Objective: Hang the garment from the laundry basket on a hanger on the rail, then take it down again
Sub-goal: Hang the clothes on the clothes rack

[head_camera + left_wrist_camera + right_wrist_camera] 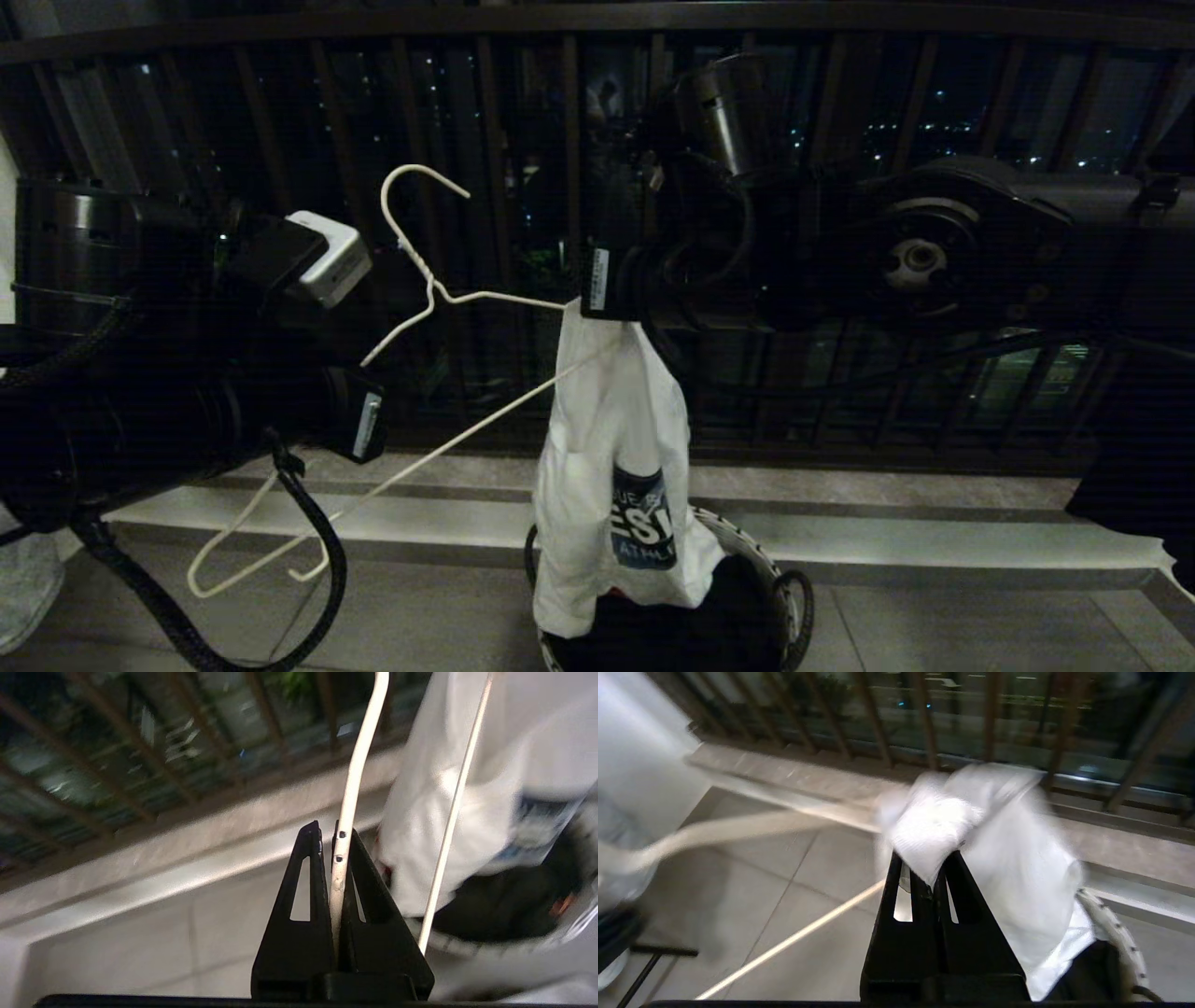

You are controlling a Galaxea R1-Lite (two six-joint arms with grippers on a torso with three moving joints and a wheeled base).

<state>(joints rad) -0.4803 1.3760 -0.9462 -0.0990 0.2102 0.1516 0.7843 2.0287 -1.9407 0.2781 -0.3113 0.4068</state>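
Balcony railing (523, 140) fills the back of the head view, dark brown bars against city lights at night, with a pale stone ledge (887, 546) running along its foot and a tiled floor (980, 625) in front. Big black arms come in from both sides, and they stop short of each other near the middle. Hanging there is the white T-shirt (611, 448), bunched and dangling, its blue chest print with white letters facing out low on the cloth, its lower part drooping into the laundry basket (789, 597), a round dark basket with a white-patterned rim and black loop handles sitting on the floor. Up top, the right gripper (931, 877) has its fingers pressed together on a fold of the shirt's upper edge, pinching the fabric right at the fingertips. Over on the other side, the white wire hanger (425, 280) sits tilted in the air, hook up and to the left, one shoulder reaching into the shirt's top, the other end slanting down to the left towards the floor. Left gripper (335, 840) has it: fingers clamped tight on one thin wire arm of the hanger, the wire running straight up between them, with the hanger's long bottom wire passing beside them in front of the shirt.
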